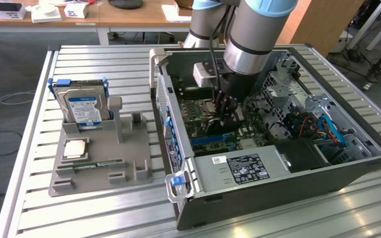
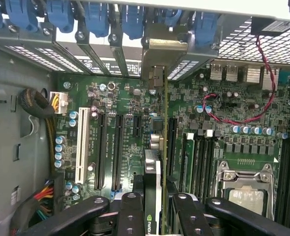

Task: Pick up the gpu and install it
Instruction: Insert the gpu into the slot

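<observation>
The gpu shows edge-on in the wrist view, a thin card standing upright over the green motherboard. Its silver end bracket reaches up to the row of rear slot openings. My gripper is shut on the card, with a black finger pressed against each face. In the exterior view the gripper is lowered inside the open computer case, and the dark card hangs below it, close to the board's long slots.
A grey parts holder on the exterior view's left carries a hard drive, a CPU and a RAM stick. Inside the case are the power supply, the CPU socket, a white slot and blue slot latches.
</observation>
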You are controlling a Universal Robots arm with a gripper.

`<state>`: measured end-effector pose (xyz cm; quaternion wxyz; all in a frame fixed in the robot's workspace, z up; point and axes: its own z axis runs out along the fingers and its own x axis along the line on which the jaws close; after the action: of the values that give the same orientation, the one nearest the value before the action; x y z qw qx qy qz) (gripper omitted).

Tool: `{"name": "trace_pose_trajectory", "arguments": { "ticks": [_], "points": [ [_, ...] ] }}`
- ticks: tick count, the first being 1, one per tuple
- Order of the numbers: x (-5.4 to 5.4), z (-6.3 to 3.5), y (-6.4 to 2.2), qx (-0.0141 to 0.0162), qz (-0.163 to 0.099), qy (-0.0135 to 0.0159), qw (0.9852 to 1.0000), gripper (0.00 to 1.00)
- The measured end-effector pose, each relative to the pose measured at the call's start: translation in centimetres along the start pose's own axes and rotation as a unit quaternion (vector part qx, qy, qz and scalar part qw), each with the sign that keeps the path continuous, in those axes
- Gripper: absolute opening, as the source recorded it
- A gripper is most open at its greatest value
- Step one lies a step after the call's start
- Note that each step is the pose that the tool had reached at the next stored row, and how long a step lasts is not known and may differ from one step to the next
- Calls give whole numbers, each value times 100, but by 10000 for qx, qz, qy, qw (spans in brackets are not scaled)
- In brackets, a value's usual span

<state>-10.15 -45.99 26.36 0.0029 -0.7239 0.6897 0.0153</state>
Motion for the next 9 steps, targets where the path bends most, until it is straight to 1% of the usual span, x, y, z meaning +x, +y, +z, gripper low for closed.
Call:
{"name": "trace_pose_trajectory", "arguments": {
  "ticks": [5, 9],
  "points": [
    [-1, 4, 18, 9, 0, 0, 10000, 27],
    [-2, 5, 34, 24, -1, 1, 10000, 27]
  ]
}}
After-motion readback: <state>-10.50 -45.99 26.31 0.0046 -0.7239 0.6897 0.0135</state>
